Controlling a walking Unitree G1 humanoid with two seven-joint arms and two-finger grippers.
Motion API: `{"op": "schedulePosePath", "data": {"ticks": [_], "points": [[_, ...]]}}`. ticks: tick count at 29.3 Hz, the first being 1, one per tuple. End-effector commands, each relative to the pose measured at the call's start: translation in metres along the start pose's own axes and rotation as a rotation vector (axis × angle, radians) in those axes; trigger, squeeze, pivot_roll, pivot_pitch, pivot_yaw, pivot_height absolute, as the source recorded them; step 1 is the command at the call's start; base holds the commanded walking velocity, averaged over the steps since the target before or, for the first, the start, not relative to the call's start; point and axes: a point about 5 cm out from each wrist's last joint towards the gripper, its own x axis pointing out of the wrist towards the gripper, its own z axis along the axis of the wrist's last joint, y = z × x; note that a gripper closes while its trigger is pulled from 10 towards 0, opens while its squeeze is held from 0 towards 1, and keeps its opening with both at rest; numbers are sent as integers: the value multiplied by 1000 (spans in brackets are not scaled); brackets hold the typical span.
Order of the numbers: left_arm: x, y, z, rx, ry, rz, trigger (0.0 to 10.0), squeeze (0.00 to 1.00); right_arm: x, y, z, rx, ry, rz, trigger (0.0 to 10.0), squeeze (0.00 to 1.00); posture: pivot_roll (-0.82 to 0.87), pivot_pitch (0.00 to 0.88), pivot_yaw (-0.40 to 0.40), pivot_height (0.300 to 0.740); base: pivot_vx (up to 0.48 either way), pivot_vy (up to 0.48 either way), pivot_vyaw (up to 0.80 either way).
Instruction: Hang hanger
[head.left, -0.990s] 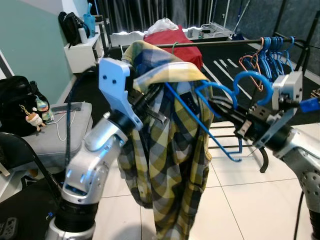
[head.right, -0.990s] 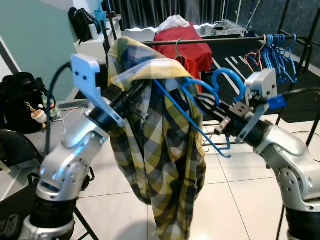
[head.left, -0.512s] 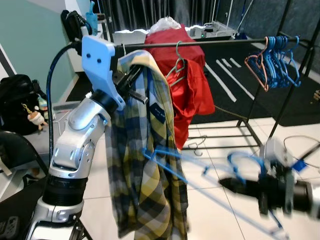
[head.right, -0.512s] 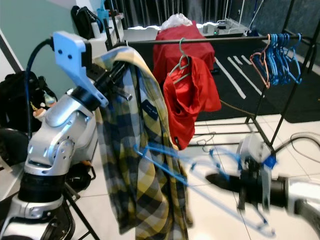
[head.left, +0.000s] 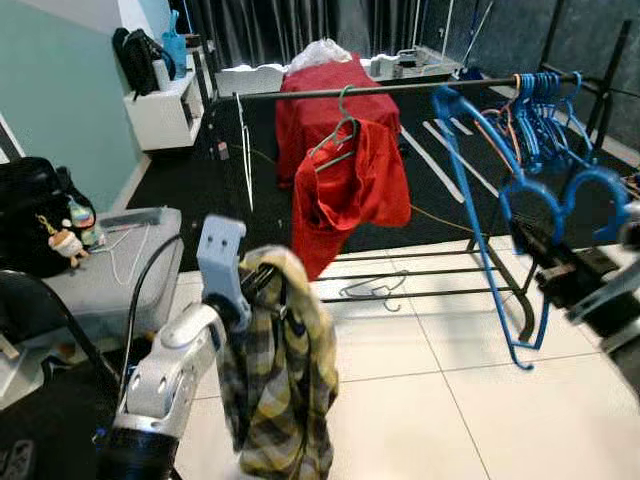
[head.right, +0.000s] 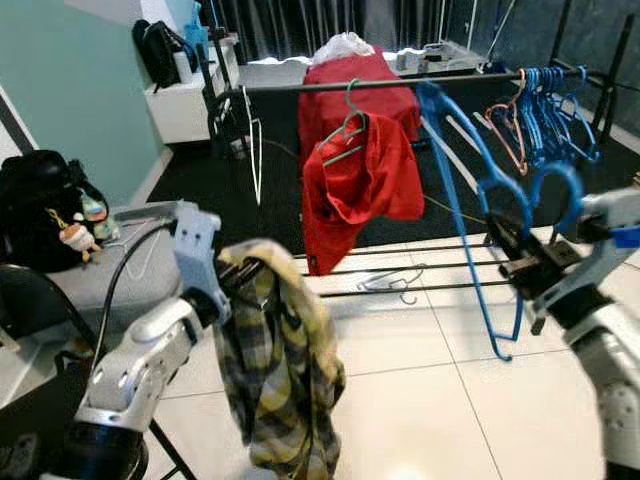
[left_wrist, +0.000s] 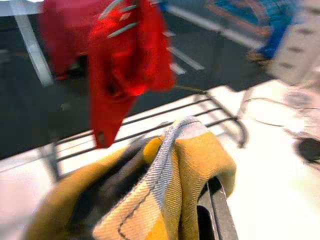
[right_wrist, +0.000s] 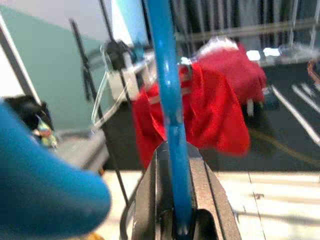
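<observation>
The right gripper (head.right: 520, 262) is pinching a blue hanger (head.left: 480, 215) at the right of the scene, its fingers closed narrow on one thin blue bar, as the right wrist view shows. The hanger is standing tall and tilted, its long triangle reaching up toward the dark rail (head.left: 400, 90) of the clothes rack, while the curved hook end is sitting beside the gripper rather than over the rail. So the hanger is not yet hanging.

The left gripper (head.left: 262, 285) is low and near on the left, carrying a yellow plaid shirt (head.left: 280, 385) bunched and draping over it; the cloth is hiding the fingertips, though the fingers seem to be clamping the fabric.

On the rail, a red garment (head.left: 350, 195) is hanging from a pale hanger at the middle, and a cluster of blue hangers (head.left: 545, 100) is crowding the far right end.

The blue hanger looks light, thin and stiff, probably smooth plastic, so it is likely to swivel or slip in a narrow pinch. Holding it close below the hook would likely give the best control for steering the hook over the rail, in the open stretch between the red garment and the blue cluster. The shirt is soft and limp, and will sag wherever it is unsupported.
</observation>
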Motion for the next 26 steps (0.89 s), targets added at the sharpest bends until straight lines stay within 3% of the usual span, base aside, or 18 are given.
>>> {"op": "schedulePosePath", "data": {"ticks": [1, 2, 4, 5, 6, 7, 8, 9, 11, 12, 16, 18, 19, 20, 26], "points": [[-1, 3, 8, 12, -38, 20, 10000, 0, 3, 2, 2, -20, -11, -4, 10000, 0, -170, 0, 61, 740, 0, 0, 0], [-7, 16, -3, 20, -1, 138, 10000, 0, 10, 5, -11, 13, 15, -38, 10000, 0, -148, 0, 54, 740, 0, 0, 0], [-7, 16, -3, 20, -1, 138, 10000, 0, 10, 5, -11, 13, 15, -38, 10000, 0, -148, 0, 54, 740, 0, 0, 0], [-16, 25, -11, -32, -3, 292, 10000, 0, 20, 17, -26, 36, 69, -18, 10000, 0, -128, 0, 45, 740, 0, 0, 712], [-16, 25, -11, -32, -3, 292, 10000, 0, 20, 17, -26, 36, 69, -18, 10000, 0, -128, 0, 45, 740, 0, 0, 712], [-23, 13, -19, -105, -8, 331, 10000, 0, 28, 38, -37, 79, 90, 49, 10000, 0, -117, 0, 40, 740, 0, 0, 706], [-23, 13, -19, -105, -8, 331, 10000, 0, 28, 38, -37, 79, 90, 49, 10000, 0, -117, 0, 40, 740, 0, 0, 706], [-28, 1, -23, -155, -19, 333, 10000, 0, 33, 54, -43, 107, 96, 102, 10000, 0, -117, 0, 38, 740, 0, 0, 706], [-28, 1, -23, -155, -19, 333, 10000, 0, 33, 54, -43, 107, 96, 102, 10000, 0, -117, 0, 38, 740, 0, 0, 706], [-29, -16, -31, -189, -11, 302, 10000, 0, 36, 69, -53, 130, 104, 131, 10000, 0, -115, 0, 29, 740, 0, 0, 694], [-28, -15, -32, -194, -26, 285, 10000, 0, 37, 72, -64, 89, 121, 107, 10000, 0, -105, 0, 13, 740, 0, 0, 694], [-31, 1, -36, -198, -36, 284, 10000, 0, 29, 53, -82, 77, 161, -19, 10000, 0, -104, 0, -3, 740, 0, 0, 691], [-31, 1, -36, -198, -36, 284, 10000, 0, 29, 53, -82, 77, 161, -19, 10000, 0, -104, 0, -3, 740, 0, 0, 694], [-34, 6, -33, -171, -45, 262, 10000, 0, 24, 44, -87, 89, 166, -76, 10000, 0, -90, 0, -9, 740, 0, 0, 688], [-42, 12, -32, -162, -53, 265, 10000, 0, 23, 36, -90, 131, 156, -119, 10000, 0, -78, 0, -32, 740, 0, 0, 688]]}}
